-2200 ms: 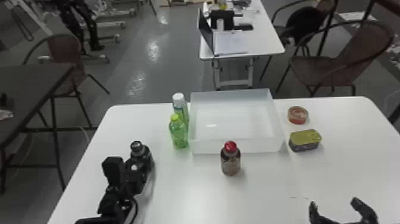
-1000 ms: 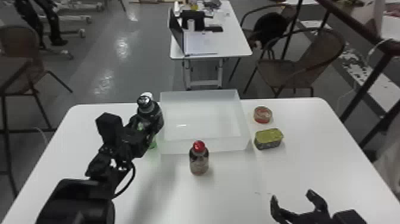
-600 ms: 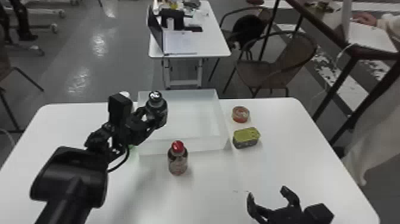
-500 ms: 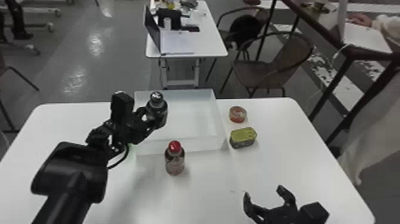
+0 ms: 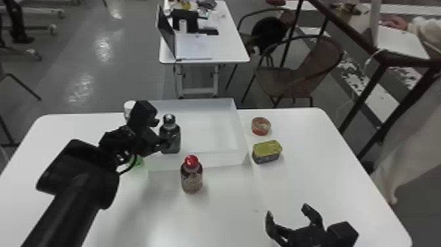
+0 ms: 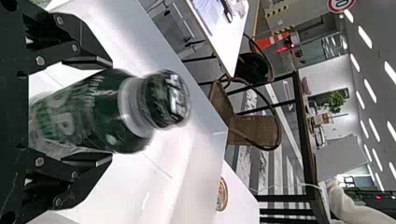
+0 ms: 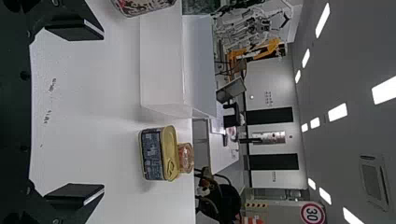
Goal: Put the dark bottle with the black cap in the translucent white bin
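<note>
White table [image 5: 223, 216] – smooth, matt top, rounded corners. On it the translucent white bin [image 5: 203, 160]: rectangular, straight thin walls, frosted plastic, open above. Left gripper [image 5: 163, 133] at the bin's left part, flat black fingers opening around the dark bottle [image 5: 170, 139]. Right gripper [image 5: 288, 211] over the table's near right part; fingers spread well apart, nothing between them.

Dark bottle: upright in head view, rounded shoulders, pale neck ring, glossy black cap, pale lettering on dark green in left wrist view. Seen against the bin's interior; cannot tell if its base touches the bin floor.

Red-capped bottle [image 5: 191, 175], squat, brownish, upright just in front of the bin. White cap [image 5: 129, 105] partly hidden behind the left gripper. Right of the bin, a rectangular tin [image 5: 267, 152] – rounded corners, yellow-gold metal lid, ring pull. Just beyond it, a low round reddish container [image 5: 261, 126].
</note>
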Available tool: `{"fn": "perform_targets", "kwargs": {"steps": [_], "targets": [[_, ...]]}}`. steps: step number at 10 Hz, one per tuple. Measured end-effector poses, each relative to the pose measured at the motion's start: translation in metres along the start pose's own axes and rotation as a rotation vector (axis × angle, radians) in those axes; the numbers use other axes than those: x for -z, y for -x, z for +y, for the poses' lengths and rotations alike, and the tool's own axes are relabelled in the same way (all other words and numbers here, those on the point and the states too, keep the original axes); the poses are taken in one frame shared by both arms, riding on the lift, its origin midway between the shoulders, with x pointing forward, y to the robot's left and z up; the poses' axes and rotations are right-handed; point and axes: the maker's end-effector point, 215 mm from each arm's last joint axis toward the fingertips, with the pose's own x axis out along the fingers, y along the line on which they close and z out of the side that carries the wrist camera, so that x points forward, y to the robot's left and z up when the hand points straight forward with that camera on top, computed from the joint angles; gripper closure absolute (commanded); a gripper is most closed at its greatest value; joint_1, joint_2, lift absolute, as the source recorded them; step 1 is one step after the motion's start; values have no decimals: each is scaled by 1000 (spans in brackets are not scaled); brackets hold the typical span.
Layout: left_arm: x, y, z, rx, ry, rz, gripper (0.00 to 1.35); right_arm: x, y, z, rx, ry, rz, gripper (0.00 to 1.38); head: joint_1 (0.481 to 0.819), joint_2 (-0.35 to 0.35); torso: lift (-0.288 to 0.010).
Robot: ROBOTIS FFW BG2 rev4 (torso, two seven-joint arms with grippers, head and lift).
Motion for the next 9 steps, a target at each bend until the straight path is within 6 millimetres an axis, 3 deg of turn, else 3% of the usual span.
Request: {"fn": "perform_targets", "kwargs": {"steps": [2, 4, 6, 9], "targets": [[-3, 1, 8, -22, -9, -8, 337, 1, 0, 0, -1, -5, 0, 139, 695, -72, -33], [-23, 5, 11, -33, -3, -73, 337, 0, 1, 1, -2, -6, -1, 139, 695, -78, -33], [-34, 31, 23, -106, 47, -151, 341, 0, 1, 1, -2, -6, -2, 139, 695, -63, -33], [-6, 90, 34, -235, 159, -212, 341, -2, 3, 1, -1, -5, -3, 139, 695, -19, -33]]}}
